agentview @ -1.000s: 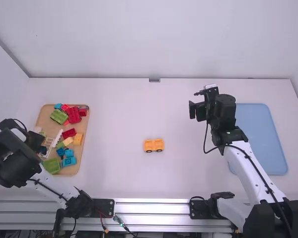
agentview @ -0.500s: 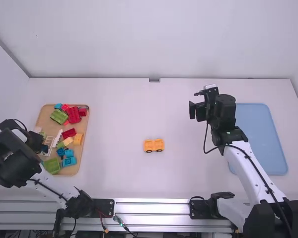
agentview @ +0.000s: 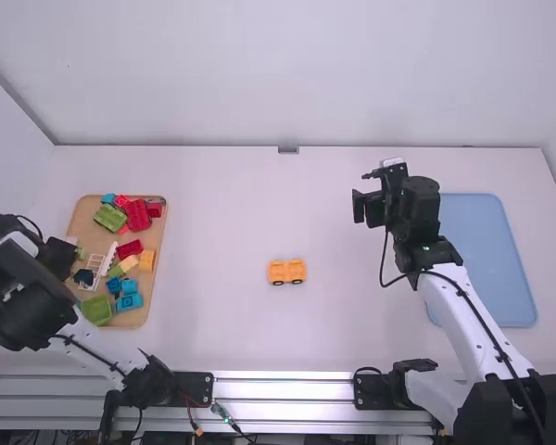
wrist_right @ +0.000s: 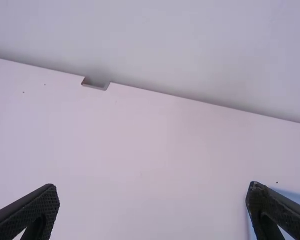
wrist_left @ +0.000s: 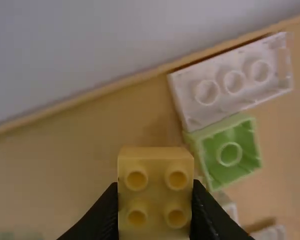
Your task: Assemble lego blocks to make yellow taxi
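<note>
Left gripper (wrist_left: 155,206) has a yellow block (wrist_left: 155,193) pinched between its fingers, studs facing the wrist camera, over the left side of the wooden tray (agentview: 85,222). Green block (wrist_left: 229,152) and white brick (wrist_left: 232,82) sit on the tray right beside it, so I could clip them if I swing away too low. A skewed pinch could twist the block as I press, and its underside might miss the studs. Bigger worry: taxi body (agentview: 287,272) is on wheels (agentview: 278,283), so an off-centre push could roll it.

Taxi body is on the table right of the tray, well apart, upright. Long axis runs left-right, one end toward the tray, the other away; can't tell which end is the front. Right gripper (wrist_right: 152,200) is empty, fingers spread, farther right of the tray.
</note>
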Motion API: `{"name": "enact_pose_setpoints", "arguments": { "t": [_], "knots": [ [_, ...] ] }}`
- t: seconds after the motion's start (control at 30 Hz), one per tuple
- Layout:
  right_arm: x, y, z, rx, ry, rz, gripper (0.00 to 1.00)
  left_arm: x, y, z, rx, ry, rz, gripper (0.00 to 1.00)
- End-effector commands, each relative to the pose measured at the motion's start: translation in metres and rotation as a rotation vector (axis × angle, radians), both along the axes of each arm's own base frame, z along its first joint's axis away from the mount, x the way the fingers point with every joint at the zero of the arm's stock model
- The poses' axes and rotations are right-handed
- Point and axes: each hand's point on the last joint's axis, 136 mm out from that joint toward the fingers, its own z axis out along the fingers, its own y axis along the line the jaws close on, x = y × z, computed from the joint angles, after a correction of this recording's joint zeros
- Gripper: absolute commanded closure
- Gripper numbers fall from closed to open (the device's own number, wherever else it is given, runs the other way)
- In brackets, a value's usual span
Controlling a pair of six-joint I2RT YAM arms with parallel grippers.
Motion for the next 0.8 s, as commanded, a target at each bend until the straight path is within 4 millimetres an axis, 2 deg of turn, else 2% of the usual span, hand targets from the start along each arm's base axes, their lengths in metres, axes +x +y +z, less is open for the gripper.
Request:
{"name": "enact_pose_setpoints", "arguments": {
  "t": [0.0,0.13,0.2,0.23,0.27,0.33,0.43,0.57,0.63,0.67,0.73,0.77],
  "knots": [
    [0.006,0.002,0.015,0.008,-0.028,0.001,0.01,0.023,0.001,0.036,0.027,-0.056,-0.036,0.98],
    [0.005,0.006,0.015,0.019,-0.029,0.023,0.01,0.037,-0.012,0.05,0.014,-0.042,-0.088,0.98],
    [0.005,0.006,0.016,0.02,-0.03,0.027,0.01,0.051,-0.027,0.057,0.022,-0.034,-0.179,0.98],
    [0.005,0.006,0.015,0.02,-0.029,0.026,0.01,0.066,-0.044,0.061,0.033,-0.031,-0.264,0.98],
    [0.005,0.006,0.015,0.02,-0.029,0.027,0.01,0.068,-0.046,0.061,0.035,-0.031,-0.272,0.98],
    [0.005,0.006,0.015,0.02,-0.027,0.026,0.01,0.091,-0.077,0.063,0.055,-0.032,-0.417,0.98],
    [0.005,0.006,0.015,0.02,-0.027,0.027,0.01,0.113,-0.119,0.063,0.092,-0.04,-0.616,0.98],
    [0.005,0.006,0.015,0.021,-0.026,0.027,0.01,0.128,-0.183,0.071,0.134,-0.091,-0.886,0.98],
    [0.004,0.006,0.013,0.035,-0.014,0.017,0.01,0.131,-0.231,0.081,0.171,-0.166,-1.1,0.98],
    [0.004,0.006,0.013,0.036,-0.013,0.017,0.01,0.13,-0.247,0.084,0.185,-0.193,-1.177,0.98],
    [0.003,0.006,0.011,0.036,-0.003,0.016,0.01,0.117,-0.297,0.087,0.216,-0.244,-1.453,0.98],
    [0.003,0.006,0.011,0.037,-0.002,0.016,0.01,0.108,-0.315,0.086,0.225,-0.249,-1.558,0.98]
  ]
}}
